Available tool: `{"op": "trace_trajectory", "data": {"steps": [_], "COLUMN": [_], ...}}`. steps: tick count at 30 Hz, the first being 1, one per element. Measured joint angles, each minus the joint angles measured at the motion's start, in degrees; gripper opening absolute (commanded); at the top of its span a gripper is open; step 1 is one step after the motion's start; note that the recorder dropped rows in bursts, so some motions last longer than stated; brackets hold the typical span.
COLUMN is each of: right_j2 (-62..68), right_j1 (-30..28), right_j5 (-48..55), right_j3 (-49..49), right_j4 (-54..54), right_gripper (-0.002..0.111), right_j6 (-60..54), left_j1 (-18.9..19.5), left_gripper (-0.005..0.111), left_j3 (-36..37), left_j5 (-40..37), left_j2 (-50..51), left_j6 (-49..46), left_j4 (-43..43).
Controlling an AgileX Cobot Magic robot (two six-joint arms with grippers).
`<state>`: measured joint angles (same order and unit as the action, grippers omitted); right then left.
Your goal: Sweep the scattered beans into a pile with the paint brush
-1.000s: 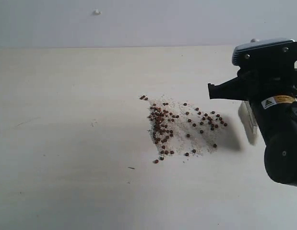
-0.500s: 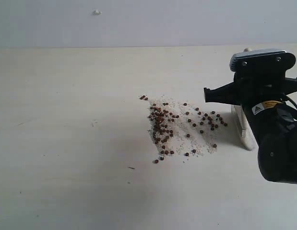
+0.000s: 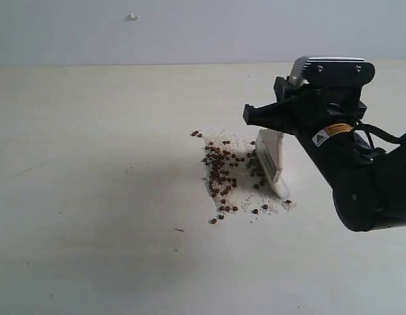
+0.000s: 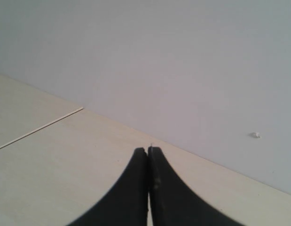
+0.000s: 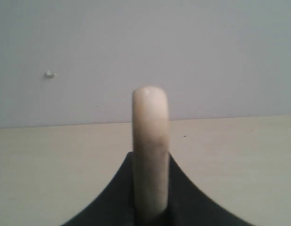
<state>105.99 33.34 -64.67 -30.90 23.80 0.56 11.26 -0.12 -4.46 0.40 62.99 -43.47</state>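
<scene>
A: Okay, which pincer has the tool?

B: It's in the right pincer (image 5: 150, 157), which is pinching the paint brush (image 3: 271, 161) by its handle. The handle end sticks up between the jaws in the wrist view. The left pincer (image 4: 148, 153) is pressed together on nothing. It faces bare surface (image 3: 91, 197) and wall (image 4: 183, 56), and the exterior view doesn't show it.

A: Where are the beans?

B: Most of the beans (image 3: 219, 172) sit in a dense band just left of the brush head in the exterior view, with whitish crumbs (image 3: 241, 189) between band and brush. A few lie right against the bristles. One stray bean (image 3: 288, 201) sits on the near-right side, behind the brush.

A: Brush axis?

B: It's bristles-down. The wide edge runs far to near, slanting a little rightward toward the camera, so the broad face looks left at the band. The bristles probably touch the surface, but the contact line is hard to make out.

A: So what does the move turn on?

B: My call is a push leftward, square to that wide edge and into the band. Only the right arm is anywhere near. The stray behind the brush would likely be missed on that stroke. The beans aren't gathered yet, and the spread is wider than the brush head.
</scene>
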Motion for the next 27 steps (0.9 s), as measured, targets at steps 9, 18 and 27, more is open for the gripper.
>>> {"op": "trace_trajectory", "data": {"steps": [9,18,27], "right_j2": [-2.69,-15.57,-22.21], "right_j1": [0.00,0.00,0.00], "right_j5": [1.43,6.92,6.77], "right_j3": [-0.13,-0.03,10.01], "right_j4": [-1.21,4.47,16.39], "right_gripper": [0.000,0.000,0.000], "right_j6": [0.93,-11.36,-17.15], "left_j1": [0.00,0.00,0.00], "left_gripper": [0.000,0.000,0.000], "left_j3": [0.00,0.00,0.00], "left_j5": [0.00,0.00,0.00], "left_j2": [0.00,0.00,0.00], "left_j6": [0.00,0.00,0.00], "left_j4": [0.00,0.00,0.00]}}
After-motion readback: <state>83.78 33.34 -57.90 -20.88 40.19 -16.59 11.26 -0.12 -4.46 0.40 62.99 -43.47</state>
